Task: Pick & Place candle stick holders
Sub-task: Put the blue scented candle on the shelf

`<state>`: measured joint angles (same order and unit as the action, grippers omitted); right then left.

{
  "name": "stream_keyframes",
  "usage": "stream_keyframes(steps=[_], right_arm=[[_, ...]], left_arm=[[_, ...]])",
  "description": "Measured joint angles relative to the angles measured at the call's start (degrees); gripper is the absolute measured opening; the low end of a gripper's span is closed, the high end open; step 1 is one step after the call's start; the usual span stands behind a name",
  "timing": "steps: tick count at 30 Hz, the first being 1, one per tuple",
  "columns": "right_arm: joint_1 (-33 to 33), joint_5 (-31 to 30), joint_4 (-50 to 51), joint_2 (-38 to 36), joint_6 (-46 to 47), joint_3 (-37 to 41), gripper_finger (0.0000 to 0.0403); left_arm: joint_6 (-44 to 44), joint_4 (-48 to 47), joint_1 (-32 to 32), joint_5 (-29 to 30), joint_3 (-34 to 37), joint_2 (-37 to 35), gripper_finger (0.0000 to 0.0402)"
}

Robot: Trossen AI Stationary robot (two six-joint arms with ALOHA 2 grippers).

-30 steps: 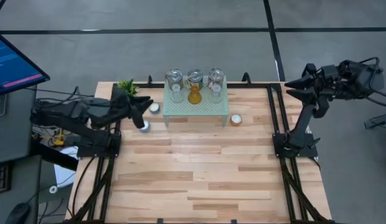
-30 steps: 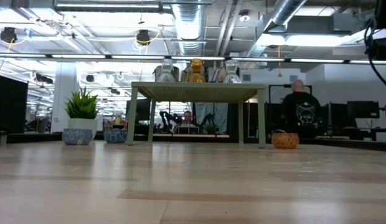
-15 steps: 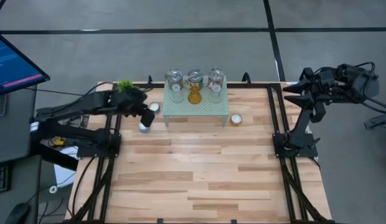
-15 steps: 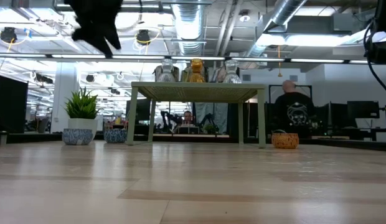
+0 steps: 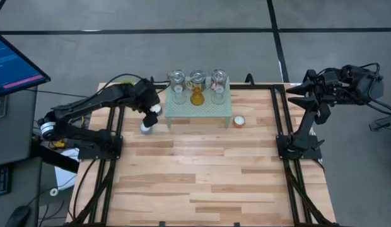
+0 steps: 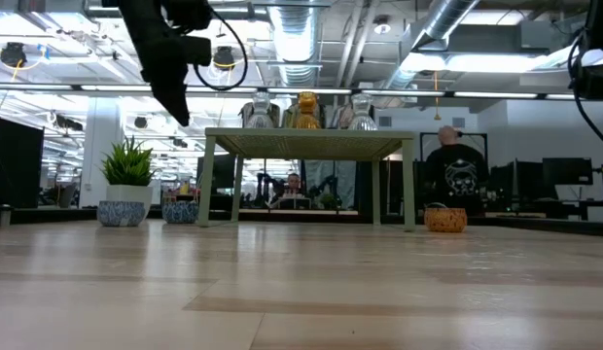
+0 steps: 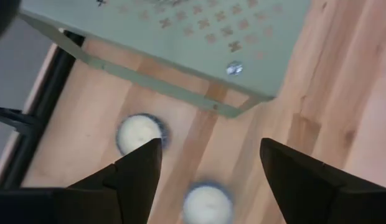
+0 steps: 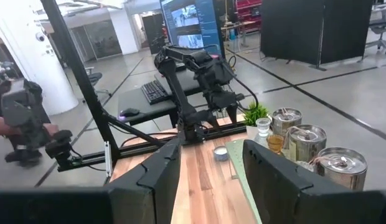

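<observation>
Already our left pincer had come down and turned over the last second, and it hung above the two white tealight cups beside the mesh stand. Its fingers stood wide apart with nothing between them. Through the left wrist view we saw both cups below: the first white tealight cup nearer the stand's leg and the second white tealight cup just beside it, roughly in the gap between the fingers. From above, the arm covered part of them, and one white tealight showed just off the stand's corner.

We judged that the reach was nearly done and a descent onto one cup was the step in hand; no holder had been lifted yet.

Farther out, the three silvery glass jars and the amber cup stood on top of the mesh stand. The orange tealight cup sat on the counter at the stand's other end. The potted plant stood at the counter's left rear corner.

Our right pincer waited off the counter's right edge, raised and well apart from everything, its fingers apart and empty. A person showed in the room beyond.
</observation>
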<state>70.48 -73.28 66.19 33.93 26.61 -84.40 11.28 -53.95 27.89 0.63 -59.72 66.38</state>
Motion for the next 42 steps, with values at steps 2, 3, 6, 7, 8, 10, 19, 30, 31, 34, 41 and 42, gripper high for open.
stream_keyframes(steps=[2, 3, 6, 7, 8, 10, 19, 30, 31, 34, 41, 42], right_arm=[[0.0, -0.02, -0.02, 0.02, 0.46, 0.0, 0.0166], [0.0, -0.04, -0.02, 0.02, 0.45, 0.0, 0.0167], [0.0, -0.1, -0.02, 0.02, 0.44, 0.0, 0.0167], [0.0, -0.31, -0.02, 0.02, 0.44, 0.0, 0.0166], [0.0, -0.62, -0.02, 0.02, 0.44, 0.0, 0.0166], [0.0, -1.59, -0.04, 0.02, 0.44, 0.0, 0.0167], [0.0, -3.71, -0.05, 0.07, 1.25, -0.02, 0.0167], [0.0, -3.73, -0.04, 0.07, 1.94, -0.02, 0.0168], [0.0, -3.81, -0.04, 0.07, 1.94, -0.02, 0.0168], [0.0, -4.72, -0.24, 0.07, 2.15, -0.02, 0.0166], [-0.04, -6.32, -0.62, 0.07, 3.45, -0.02, 0.0169], [-0.04, -6.73, -0.67, 0.07, 3.45, -0.02, 0.0169]], left_arm=[[2.6, 0.78, 1.94, -0.64, 0.94, -0.78, 0.0271], [3.49, 1.9, 3.08, -1.73, 1.68, -1.42, 0.0271], [3.58, 6.9, 7.81, -5.78, 5.04, -3.45, 0.0271], [3.45, 8.8, 9.22, -7.1, 6.16, -4.01, 0.0271], [3.19, 10.75, 10.36, -7.89, 7.34, -4.48, 0.0271], [3.06, 12.43, 12.02, -8.18, 8.98, -4.58, 0.0271], [-1.22, 28.36, 12.91, -11.16, 17.34, -4.27, 0.0271], [-5.29, 40.47, 13.39, -11.38, 29.45, -5.3, 0.0271], [-5.66, 42.38, 13.39, -10.61, 30.48, -5.28, 0.0271], [-5.77, 47.08, 13.4, -7.77, 33.16, -5.28, 0.0271], [-5.5, 56.31, 14.38, -6.7, 38.16, -5.26, 0.0271], [-5.19, 57.32, 14.53, -6.34, 38.59, -5.17, 0.0272]])
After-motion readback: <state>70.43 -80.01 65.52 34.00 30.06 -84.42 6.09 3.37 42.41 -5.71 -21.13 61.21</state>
